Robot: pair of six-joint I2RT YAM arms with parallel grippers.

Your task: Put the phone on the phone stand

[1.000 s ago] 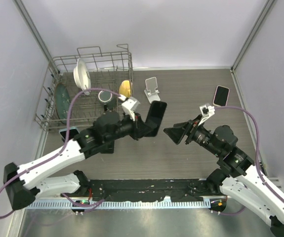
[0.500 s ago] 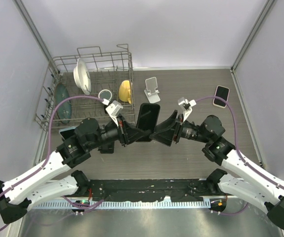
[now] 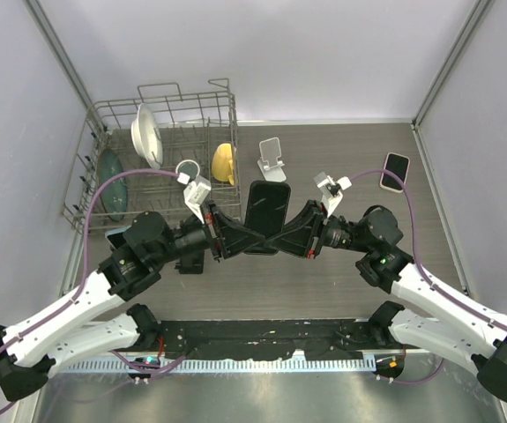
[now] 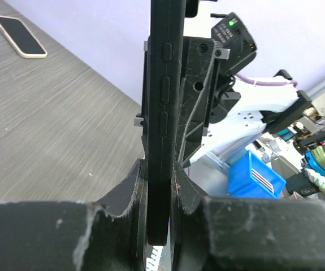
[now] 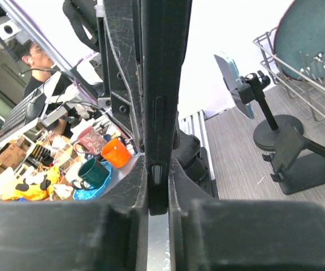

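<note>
Above the middle of the table point(image 3: 341, 282), right of the dish rack point(image 3: 167, 100), the left pincer point(image 3: 240, 238) and right pincer point(image 3: 290, 236) are both clenched on the black phone point(image 3: 267, 210), which is held up off the table between them. This looks like a handover, so one grip should loosen only once the other is firm. The white phone stand point(image 3: 272, 157) sits just beyond, close to the rack. Open room lies to its right, toward the spare phone point(image 3: 395, 170).

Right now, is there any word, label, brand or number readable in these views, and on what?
None legible.
The black phone shows a dark face and plain side buttons.
The white phone stand and the second phone bear no visible marks.
The background clutter in the right wrist view is too blurred to read.
</note>
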